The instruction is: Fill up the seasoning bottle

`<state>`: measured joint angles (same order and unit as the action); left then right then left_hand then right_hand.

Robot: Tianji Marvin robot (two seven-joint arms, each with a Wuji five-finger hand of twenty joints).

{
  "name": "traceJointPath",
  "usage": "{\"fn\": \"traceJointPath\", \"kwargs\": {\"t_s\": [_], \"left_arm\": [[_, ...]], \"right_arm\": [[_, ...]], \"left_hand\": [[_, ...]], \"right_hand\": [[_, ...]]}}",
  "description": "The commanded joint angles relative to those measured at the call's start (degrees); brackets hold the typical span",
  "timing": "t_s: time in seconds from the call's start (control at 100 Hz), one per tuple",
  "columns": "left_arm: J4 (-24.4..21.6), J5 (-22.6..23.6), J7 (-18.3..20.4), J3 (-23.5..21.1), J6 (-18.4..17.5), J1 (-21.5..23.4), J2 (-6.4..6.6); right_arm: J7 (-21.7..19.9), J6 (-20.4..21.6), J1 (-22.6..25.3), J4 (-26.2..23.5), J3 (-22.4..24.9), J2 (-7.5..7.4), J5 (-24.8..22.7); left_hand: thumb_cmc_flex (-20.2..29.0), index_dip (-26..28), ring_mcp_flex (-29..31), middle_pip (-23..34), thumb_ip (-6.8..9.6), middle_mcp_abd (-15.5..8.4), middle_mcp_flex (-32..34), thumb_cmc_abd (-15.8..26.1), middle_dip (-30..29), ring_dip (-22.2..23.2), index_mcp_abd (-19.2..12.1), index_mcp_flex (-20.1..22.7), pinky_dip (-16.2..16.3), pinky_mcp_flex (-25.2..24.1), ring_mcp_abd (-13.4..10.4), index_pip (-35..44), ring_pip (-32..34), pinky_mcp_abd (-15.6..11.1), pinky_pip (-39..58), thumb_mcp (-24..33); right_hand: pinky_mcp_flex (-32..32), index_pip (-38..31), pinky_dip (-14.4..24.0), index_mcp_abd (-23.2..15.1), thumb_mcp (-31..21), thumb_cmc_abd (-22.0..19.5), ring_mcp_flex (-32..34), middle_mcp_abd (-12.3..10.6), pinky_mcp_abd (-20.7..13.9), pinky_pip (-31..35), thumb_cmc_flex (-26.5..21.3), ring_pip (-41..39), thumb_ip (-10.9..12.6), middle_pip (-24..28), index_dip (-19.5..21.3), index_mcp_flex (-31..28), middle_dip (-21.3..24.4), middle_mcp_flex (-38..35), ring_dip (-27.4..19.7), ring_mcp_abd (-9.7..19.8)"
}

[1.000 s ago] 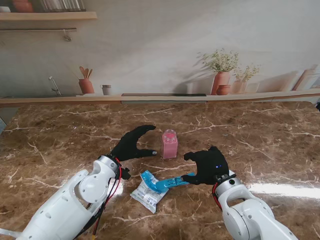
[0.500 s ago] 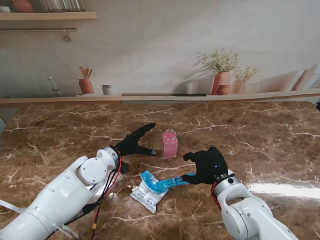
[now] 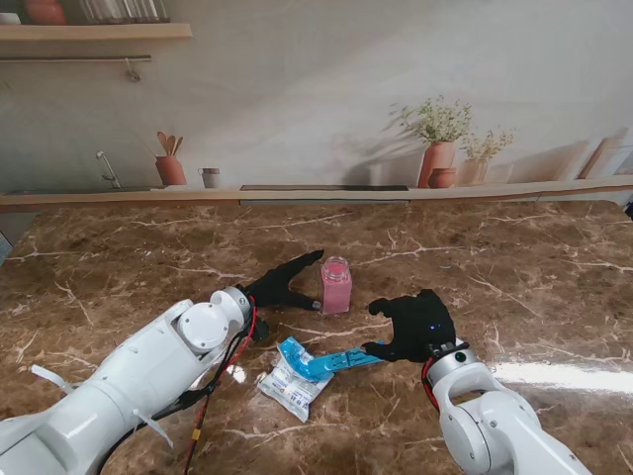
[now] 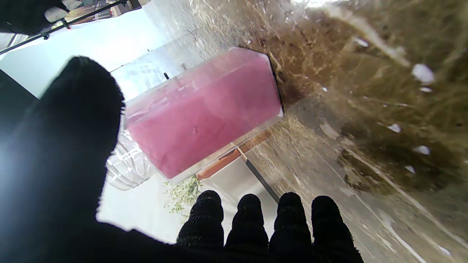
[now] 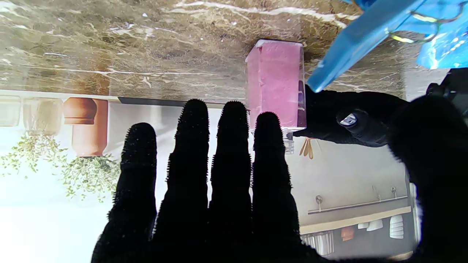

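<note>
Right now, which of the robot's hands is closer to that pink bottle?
Left. The left hand reaches the pink bottle with spread fingers; the right hand sits nearer to me, apart.

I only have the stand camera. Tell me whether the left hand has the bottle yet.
Observer: Not gripped. The left wrist view shows the seasoning bottle in the gap between thumb and fingers of the left hand, which is spread.
Operator: Check the bottle's neck.
Observer: It is clear and threaded, and I see no cap. The pink filling stops just short of it.
Operator: Report the right hand.
Observer: In its wrist view the right hand has four fingers straight, side by side. The blue packet passes on the thumb side; I cannot tell whether it is pinched.
</note>
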<state>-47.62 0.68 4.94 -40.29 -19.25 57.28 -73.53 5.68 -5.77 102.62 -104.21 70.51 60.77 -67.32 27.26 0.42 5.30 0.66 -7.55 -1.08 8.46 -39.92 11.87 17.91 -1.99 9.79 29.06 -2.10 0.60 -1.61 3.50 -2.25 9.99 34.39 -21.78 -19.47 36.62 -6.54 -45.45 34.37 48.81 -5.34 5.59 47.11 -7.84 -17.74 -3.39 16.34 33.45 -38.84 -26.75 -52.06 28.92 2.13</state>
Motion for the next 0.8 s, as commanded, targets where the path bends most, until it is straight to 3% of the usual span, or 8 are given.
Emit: {"fn": "traceJointPath", "kwargs": {"t_s": [0.0,0.19,0.49,0.52,0.79], "left_arm": [[0.8,-0.5,0.3,0.4,-0.3,-0.9,-1.16],[5.7,-1.9,0.7,1.9,-2.0,-3.2,-3.30],[15.7,-4.8,3.2,3.2,-6.3,-6.4,-7.95],[16.6,-5.3,3.7,3.1,-6.7,-6.6,-8.45],[23.1,-4.9,5.0,2.7,-9.1,-8.5,-11.81]], "right_arm": [[-0.6,-0.5,0.7,-0.1,0.5,0.13,0.3],[0.6,-1.8,1.6,-0.6,1.5,0.54,1.8],[1.4,-2.9,2.3,-0.7,2.4,0.72,2.0],[1.3,-3.0,2.3,-0.7,2.5,0.72,1.9],[1.4,-3.7,2.3,-0.5,2.5,0.78,2.1]], "left_hand": [[-1.2,-0.6,-2.5,-0.5,-1.05,-2.0,-1.7,-2.3,0.1,-0.3,-1.2,-1.9,1.1,-0.5,-3.1,-0.9,-1.5,-2.7,-1.6,0.9],[-1.5,0.7,-2.5,0.0,-1.28,-1.9,-1.6,-2.7,2.1,0.8,-1.2,-1.9,1.9,-0.6,-3.1,-0.2,-1.2,-2.5,-1.4,1.7],[-1.3,3.9,-2.7,0.7,-1.55,-1.2,-1.6,-4.1,4.7,1.7,-3.6,-1.7,2.3,-0.8,-1.8,0.7,-1.0,-1.1,-1.6,3.1],[-0.6,7.2,-2.7,0.5,-1.74,-1.0,-1.6,-3.8,5.5,2.0,-4.2,-1.9,2.4,-0.8,-1.5,0.7,-1.2,-0.8,-1.8,2.9],[0.3,15.4,-3.1,0.6,-1.41,-0.1,-1.7,-3.6,5.8,3.9,-6.1,-2.0,4.5,-1.5,1.8,2.3,-0.5,2.8,-0.8,2.5]], "right_hand": [[0.4,-0.6,-0.6,0.7,-0.5,0.1,-0.7,0.3,0.5,0.5,-0.1,-0.1,1.8,-0.2,-0.7,0.3,-0.4,0.4,-0.5,-0.3],[0.5,0.0,-0.8,1.1,-0.5,-1.0,-1.6,0.8,0.3,0.1,0.6,0.6,1.9,-1.4,-0.9,1.3,0.4,2.0,-1.0,-0.6],[0.8,-0.5,-0.8,1.1,-0.6,-0.4,-1.7,0.8,0.5,0.2,-0.1,0.4,2.0,-0.6,-0.8,0.6,0.3,1.3,-1.0,-0.8],[0.8,-0.5,-0.7,1.2,-0.5,-0.4,-1.6,0.8,0.5,0.3,-0.2,0.3,2.0,-0.6,-0.8,0.7,0.3,1.3,-1.0,-0.7],[0.9,-0.7,-0.6,1.1,-0.4,-0.4,-1.5,0.9,0.6,0.4,-0.4,-0.1,2.0,0.0,-0.7,0.3,0.0,0.9,-0.7,-0.9]]}}
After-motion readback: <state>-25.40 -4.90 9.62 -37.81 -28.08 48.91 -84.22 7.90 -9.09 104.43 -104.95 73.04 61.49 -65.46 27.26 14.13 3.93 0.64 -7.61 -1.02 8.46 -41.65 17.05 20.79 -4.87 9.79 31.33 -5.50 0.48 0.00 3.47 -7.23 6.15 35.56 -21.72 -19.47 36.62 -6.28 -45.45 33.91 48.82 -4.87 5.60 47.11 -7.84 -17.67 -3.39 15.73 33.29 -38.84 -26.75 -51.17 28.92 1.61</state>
